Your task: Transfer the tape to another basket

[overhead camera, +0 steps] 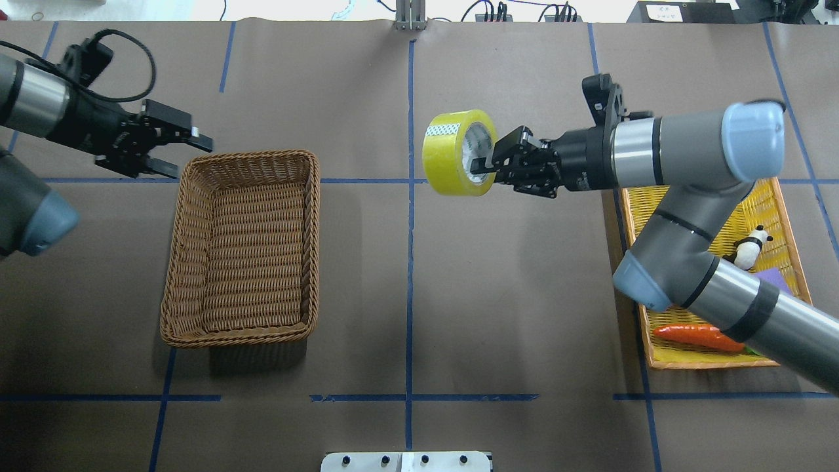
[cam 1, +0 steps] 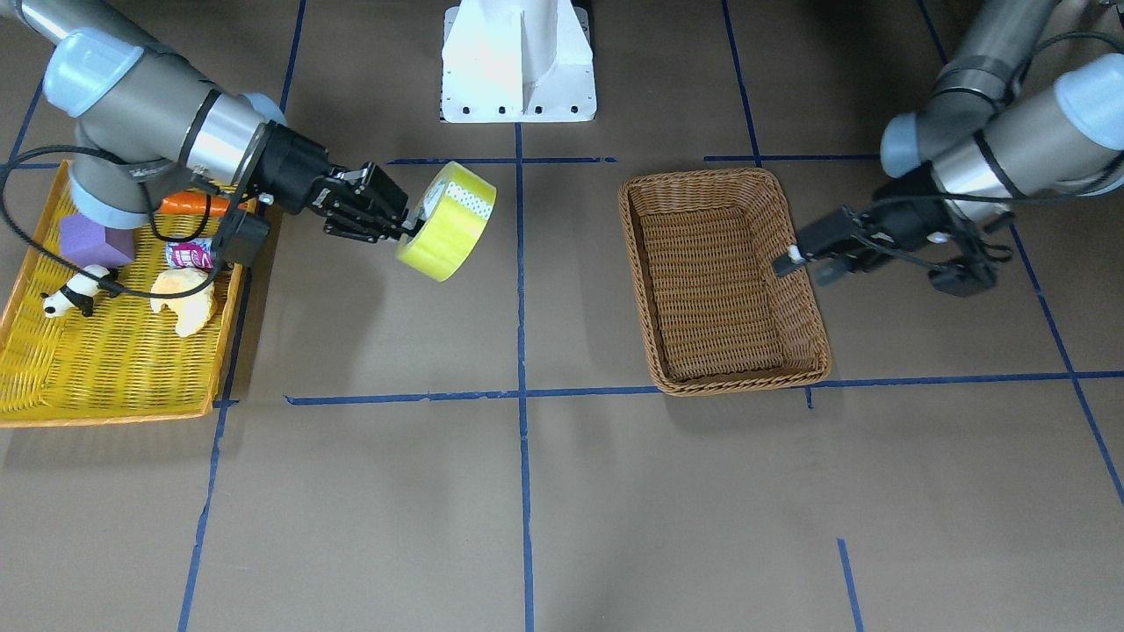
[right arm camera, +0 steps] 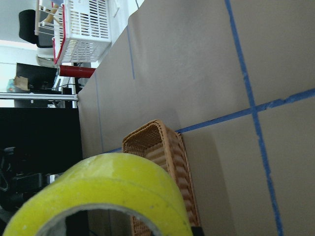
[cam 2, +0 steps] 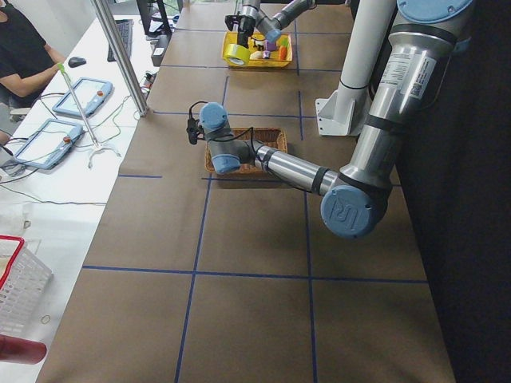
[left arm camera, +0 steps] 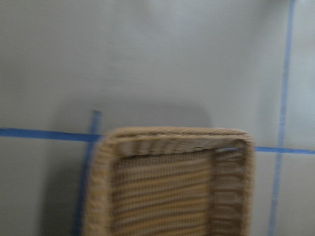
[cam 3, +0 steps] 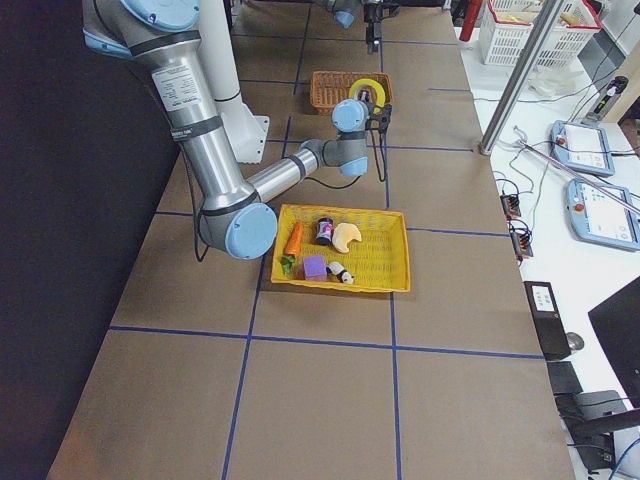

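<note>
The tape [overhead camera: 457, 152] is a yellow-green roll with a white printed core. My right gripper [overhead camera: 484, 165] is shut on its rim and holds it in the air over the table's middle; it also shows in the front view [cam 1: 446, 220] and fills the bottom of the right wrist view [right arm camera: 106, 196]. The brown wicker basket [overhead camera: 242, 331] stands on the table's left half, with nothing inside; it shows in the front view [cam 1: 738, 379] and the left wrist view [left arm camera: 172, 137]. My left gripper [overhead camera: 187, 152] is open and empty, hovering by the basket's far-left corner.
A flat yellow tray [cam 1: 105, 386] with an orange rim lies under my right arm. It holds a carrot [cam 1: 195, 204], a purple block [cam 1: 92, 242], a small can [cam 1: 189, 254], a toy panda [cam 1: 75, 294] and a pale croissant-like item [cam 1: 184, 298]. Blue tape lines grid the brown table.
</note>
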Robot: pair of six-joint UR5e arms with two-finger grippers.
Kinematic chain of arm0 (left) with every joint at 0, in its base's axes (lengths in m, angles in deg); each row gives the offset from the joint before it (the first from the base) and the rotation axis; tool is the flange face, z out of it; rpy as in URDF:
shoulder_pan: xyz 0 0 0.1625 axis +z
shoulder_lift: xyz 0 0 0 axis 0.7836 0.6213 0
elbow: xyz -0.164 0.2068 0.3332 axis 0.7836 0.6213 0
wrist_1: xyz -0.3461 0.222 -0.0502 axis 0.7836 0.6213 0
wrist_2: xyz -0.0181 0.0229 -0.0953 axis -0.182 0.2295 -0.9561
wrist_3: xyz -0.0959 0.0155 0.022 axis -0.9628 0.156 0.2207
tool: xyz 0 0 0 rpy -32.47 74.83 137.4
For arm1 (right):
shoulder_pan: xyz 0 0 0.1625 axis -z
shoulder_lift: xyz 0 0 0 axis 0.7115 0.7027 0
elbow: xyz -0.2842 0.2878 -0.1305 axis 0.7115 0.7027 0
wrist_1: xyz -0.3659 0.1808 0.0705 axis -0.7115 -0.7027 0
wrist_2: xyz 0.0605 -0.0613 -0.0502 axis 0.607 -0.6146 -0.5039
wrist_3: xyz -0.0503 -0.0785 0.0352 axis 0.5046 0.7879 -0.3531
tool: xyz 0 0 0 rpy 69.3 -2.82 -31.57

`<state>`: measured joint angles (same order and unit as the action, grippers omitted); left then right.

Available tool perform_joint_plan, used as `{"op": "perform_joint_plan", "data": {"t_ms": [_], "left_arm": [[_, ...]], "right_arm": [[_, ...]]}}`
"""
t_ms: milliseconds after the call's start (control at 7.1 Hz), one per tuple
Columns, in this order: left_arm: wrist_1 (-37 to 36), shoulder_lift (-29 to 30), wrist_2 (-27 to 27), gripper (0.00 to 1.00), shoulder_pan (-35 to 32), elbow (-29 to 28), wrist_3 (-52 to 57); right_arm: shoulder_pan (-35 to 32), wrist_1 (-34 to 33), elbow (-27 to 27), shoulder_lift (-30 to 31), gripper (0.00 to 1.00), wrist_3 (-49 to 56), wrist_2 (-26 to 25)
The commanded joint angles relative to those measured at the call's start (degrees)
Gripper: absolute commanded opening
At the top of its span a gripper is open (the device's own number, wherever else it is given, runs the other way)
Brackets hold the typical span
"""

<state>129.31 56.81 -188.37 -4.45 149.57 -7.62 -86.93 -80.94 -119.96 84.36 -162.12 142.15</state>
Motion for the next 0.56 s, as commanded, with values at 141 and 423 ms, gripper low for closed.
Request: {"op": "perform_joint_plan", "data": {"t_ms": [141,423], "left_arm": [[21.0,2.4,16.5,1.00,11.2,3.7,-29.3],[25.3,6.8,20.4,1.00,12.5,4.3,-42.8]], "right_arm": [[4.1,8.2,-0.3,0.1,0.00,-3.4,-4.6],[6.4,11.8,-0.3,-0.4,0.00,-5.2,-4.1]]}}
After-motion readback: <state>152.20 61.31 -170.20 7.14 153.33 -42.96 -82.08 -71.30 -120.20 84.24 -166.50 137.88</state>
